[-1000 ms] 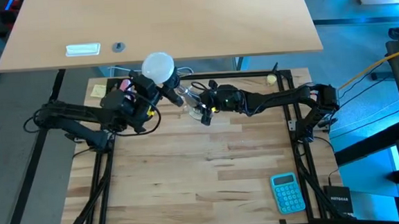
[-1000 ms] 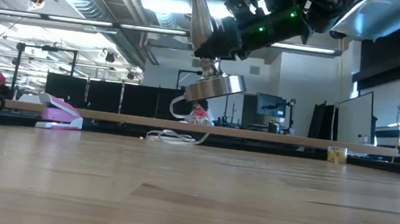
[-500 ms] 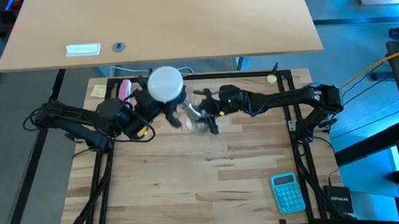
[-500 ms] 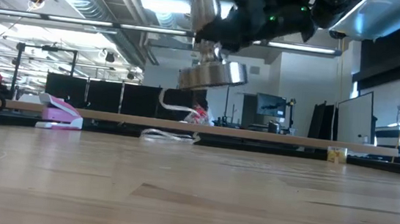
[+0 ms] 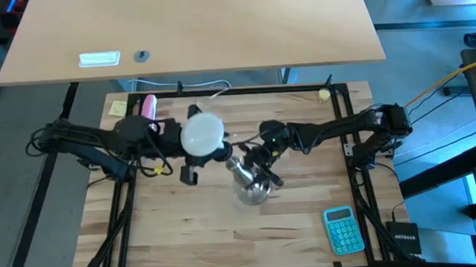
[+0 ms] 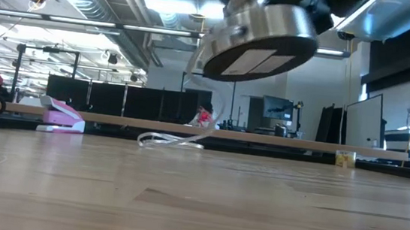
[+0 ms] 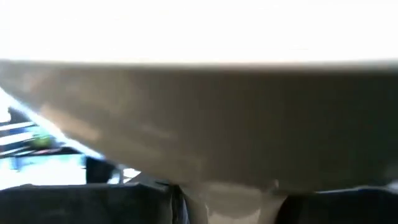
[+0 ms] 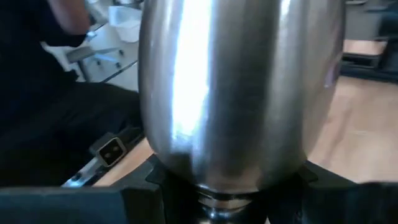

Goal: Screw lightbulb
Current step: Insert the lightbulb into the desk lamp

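Near the centre of the high view, the left gripper (image 5: 196,153) grasps the lightbulb (image 5: 202,133), its white globe lifted above the table (image 5: 227,233). Just to its right, the right gripper (image 5: 260,155) appears clamped on the metal stand (image 5: 251,182), though its fingers are mostly hidden. The stand's round base (image 6: 261,41) hangs tilted at the top of the low view, clear of the wood.

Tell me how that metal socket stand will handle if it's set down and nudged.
The socket stand, held off the table by the right gripper, looks like solid polished metal, so probably heavy and slippery. Its broad flat base should resist tipping, though the trailing white cord may tug it.
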Controlling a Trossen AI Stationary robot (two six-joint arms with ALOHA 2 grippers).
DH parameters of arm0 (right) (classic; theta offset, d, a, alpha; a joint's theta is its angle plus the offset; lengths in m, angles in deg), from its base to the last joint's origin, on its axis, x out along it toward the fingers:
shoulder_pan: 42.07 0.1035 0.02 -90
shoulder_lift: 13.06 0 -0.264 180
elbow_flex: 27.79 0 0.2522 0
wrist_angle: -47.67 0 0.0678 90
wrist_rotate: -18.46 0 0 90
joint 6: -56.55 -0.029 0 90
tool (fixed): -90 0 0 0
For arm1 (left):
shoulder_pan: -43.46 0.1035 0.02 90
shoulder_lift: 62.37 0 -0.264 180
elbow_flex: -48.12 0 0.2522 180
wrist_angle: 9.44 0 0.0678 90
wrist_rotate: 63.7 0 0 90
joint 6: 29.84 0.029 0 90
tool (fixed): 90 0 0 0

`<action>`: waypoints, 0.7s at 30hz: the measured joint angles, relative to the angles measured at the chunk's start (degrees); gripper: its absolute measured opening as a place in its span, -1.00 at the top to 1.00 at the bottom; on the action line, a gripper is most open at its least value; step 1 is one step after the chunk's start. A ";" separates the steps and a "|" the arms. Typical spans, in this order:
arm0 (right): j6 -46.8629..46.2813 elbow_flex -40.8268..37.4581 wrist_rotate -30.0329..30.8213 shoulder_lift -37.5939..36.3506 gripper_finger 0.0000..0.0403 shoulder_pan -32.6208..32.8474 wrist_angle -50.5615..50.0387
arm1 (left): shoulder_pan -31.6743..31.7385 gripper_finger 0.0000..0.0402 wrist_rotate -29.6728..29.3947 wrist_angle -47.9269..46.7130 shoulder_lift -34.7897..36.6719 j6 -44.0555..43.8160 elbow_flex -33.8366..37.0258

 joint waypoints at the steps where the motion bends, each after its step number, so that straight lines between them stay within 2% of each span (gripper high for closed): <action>1: 0.00 0.00 0.00 0.00 0.20 0.71 -0.13 | 0.24 0.33 2.68 -0.13 -0.17 0.12 0.02; 5: -0.05 0.00 -0.26 0.00 0.20 3.26 -1.10 | 1.47 0.33 16.45 -0.19 -0.45 1.19 0.08; 7: -0.05 0.00 -0.11 0.00 0.20 4.01 -2.29 | 1.86 0.33 20.71 -0.53 -0.45 1.73 0.17; 13: 0.70 0.00 4.33 0.00 0.20 4.20 -1.66 | 1.98 0.28 21.36 -0.11 -0.49 1.66 0.17; 18: 3.58 0.35 8.30 -0.52 0.20 4.27 -1.54 | 2.03 -0.17 19.64 -0.83 -0.76 0.30 0.40; 21: 3.54 0.35 11.07 -0.54 0.20 4.02 -1.24 | 2.05 -0.35 17.35 -0.92 -0.49 0.25 0.44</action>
